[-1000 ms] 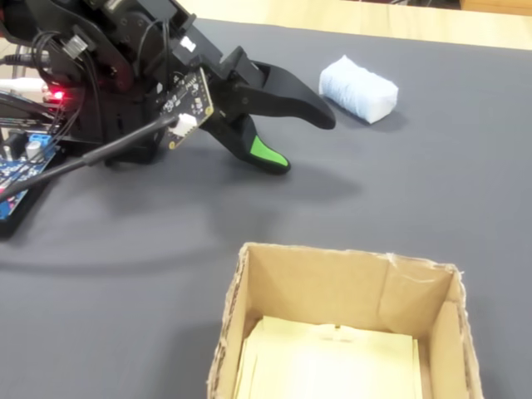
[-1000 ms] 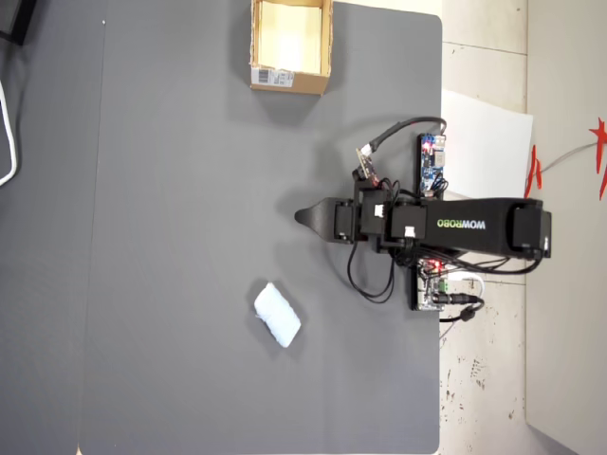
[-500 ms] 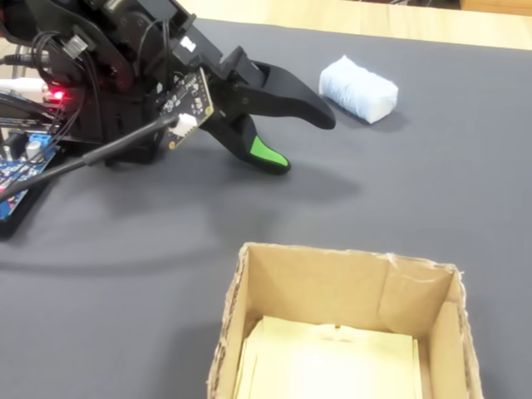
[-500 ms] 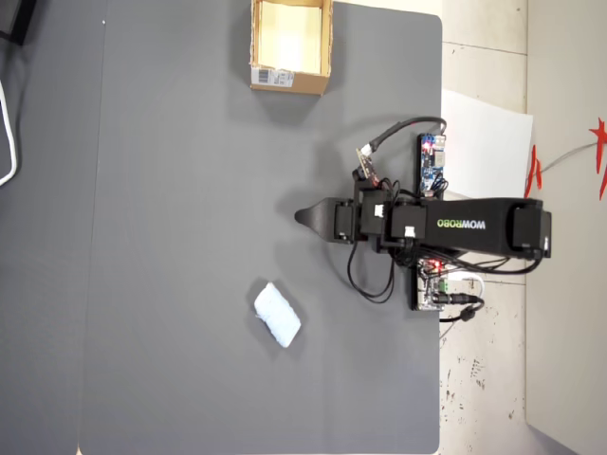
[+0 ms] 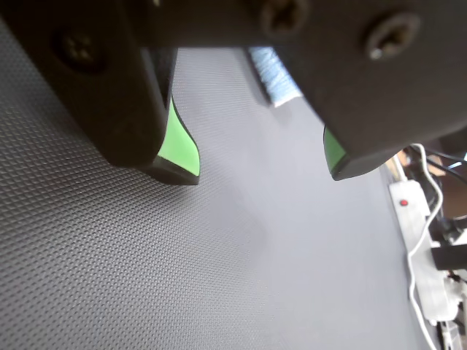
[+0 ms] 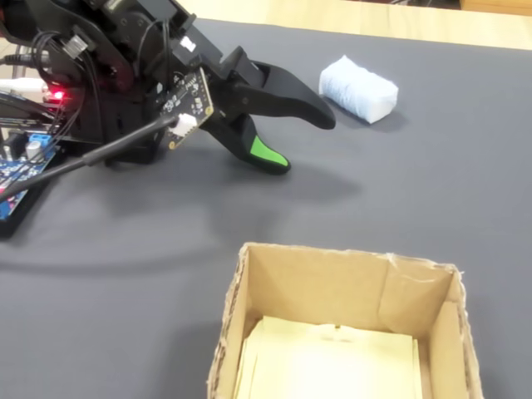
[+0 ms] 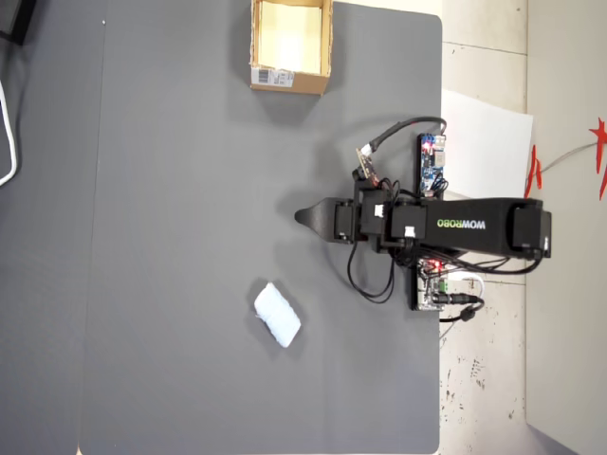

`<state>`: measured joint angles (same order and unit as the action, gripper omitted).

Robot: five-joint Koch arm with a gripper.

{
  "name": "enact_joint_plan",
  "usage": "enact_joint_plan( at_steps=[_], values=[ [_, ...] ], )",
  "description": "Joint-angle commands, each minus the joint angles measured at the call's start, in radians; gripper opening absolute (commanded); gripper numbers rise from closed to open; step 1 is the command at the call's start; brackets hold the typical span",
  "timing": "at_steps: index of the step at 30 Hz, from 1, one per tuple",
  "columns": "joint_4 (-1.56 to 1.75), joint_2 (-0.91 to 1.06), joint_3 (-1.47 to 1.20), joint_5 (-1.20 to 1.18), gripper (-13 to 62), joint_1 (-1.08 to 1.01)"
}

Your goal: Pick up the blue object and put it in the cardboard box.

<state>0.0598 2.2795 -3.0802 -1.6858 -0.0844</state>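
The blue object [image 7: 277,314] is a pale, almost white, soft oblong pad lying on the dark mat. In the fixed view the blue object [image 6: 358,89] lies just beyond the gripper's tips, apart from them. The wrist view shows only a strip of the blue object [image 5: 275,76] past the right jaw. My gripper [image 5: 263,175] is open, its green-padded jaws wide apart over bare mat with nothing between them. The gripper [image 6: 303,143] hangs low over the mat, and from above the gripper [image 7: 303,217] points left. The cardboard box [image 6: 332,259] stands open at the top; from overhead the cardboard box [image 7: 289,80] shows its white label.
The arm's base and wiring [image 6: 91,75] sit at the left of the fixed view. A circuit board [image 7: 433,163] and a white sheet [image 7: 488,142] lie beside the mat's right edge. A white power strip [image 5: 423,248] with cable lies off the mat.
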Motion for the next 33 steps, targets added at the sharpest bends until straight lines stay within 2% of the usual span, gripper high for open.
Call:
enact_joint_plan(
  at_steps=[1,27,33],
  values=[
    [-0.112,0.089,-0.038,-0.017,34.0,0.009],
    [-0.098,0.086,-0.037,-0.015,34.0,0.008],
    [-0.006,0.086,-0.037,-0.014,33.8,0.086]
  ],
)
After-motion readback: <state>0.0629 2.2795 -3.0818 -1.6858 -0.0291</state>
